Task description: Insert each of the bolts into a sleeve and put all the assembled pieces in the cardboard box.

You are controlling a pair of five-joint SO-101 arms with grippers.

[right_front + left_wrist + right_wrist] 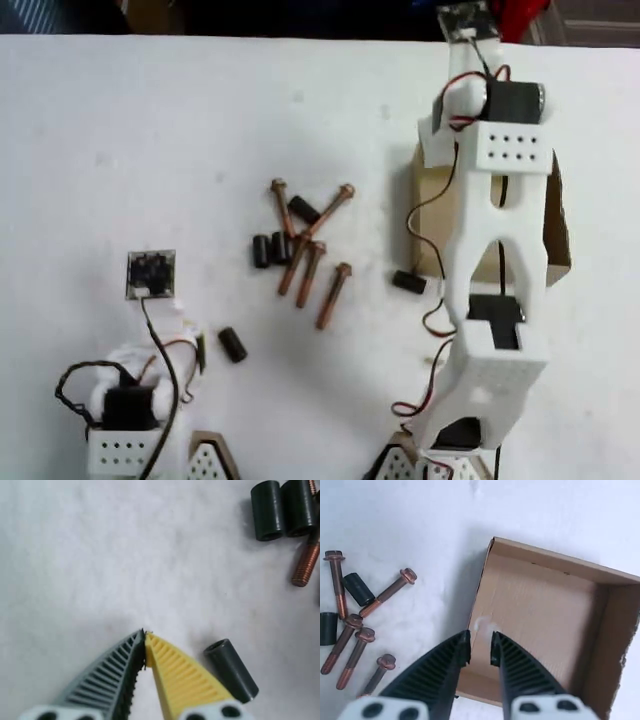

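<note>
Several copper bolts [305,250] lie in a loose heap mid-table, with black sleeves [270,248] among them. My left gripper [145,633] is shut and empty, its grey and yellow tips just above the white table. A single sleeve [231,670] lies beside the yellow finger [175,675], apart from it; this sleeve [232,344] is near the left arm. My right gripper [480,647] hangs over the left wall of the cardboard box [540,610], slightly open with nothing between its black fingers. The box holds nothing.
Another sleeve [408,282] lies just left of the box [430,205]. The right arm [495,250] stretches over the box and covers most of it. Two sleeves [282,509] and a bolt's threaded end [306,565] lie ahead of the left gripper.
</note>
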